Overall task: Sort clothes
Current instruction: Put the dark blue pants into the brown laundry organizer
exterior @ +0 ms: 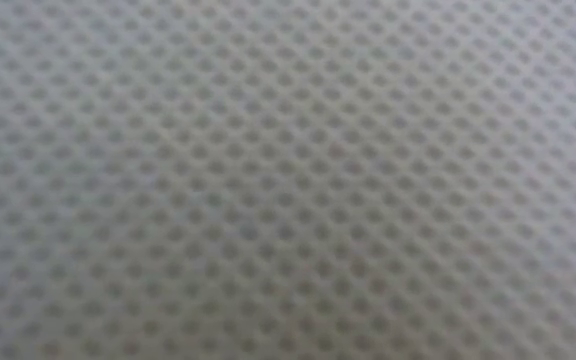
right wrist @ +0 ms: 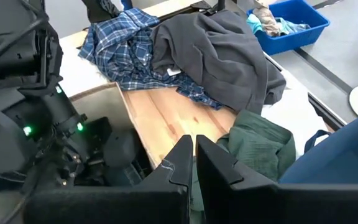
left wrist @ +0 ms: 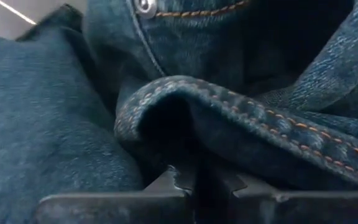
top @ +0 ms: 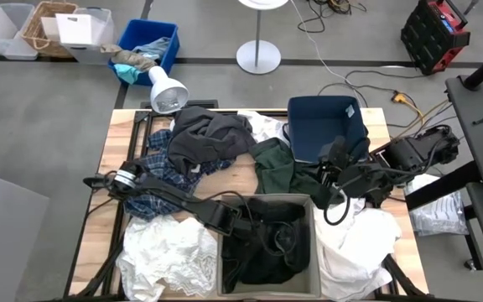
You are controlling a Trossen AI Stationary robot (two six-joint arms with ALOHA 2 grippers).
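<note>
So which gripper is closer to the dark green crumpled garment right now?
The right. The right gripper hovers shut just beside the dark green crumpled garment, by the navy bin. The left gripper is farther, down in the grey bin among dark denim.

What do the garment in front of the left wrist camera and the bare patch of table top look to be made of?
The garment looks like dark blue denim: coarse twill weave, orange contrast stitching along a thick folded seam, and a metal rivet or button at the top. The table top looks like pale, unpainted wood, with lengthwise grain and plank lines; whether it is solid or laminate cannot be told.
</note>
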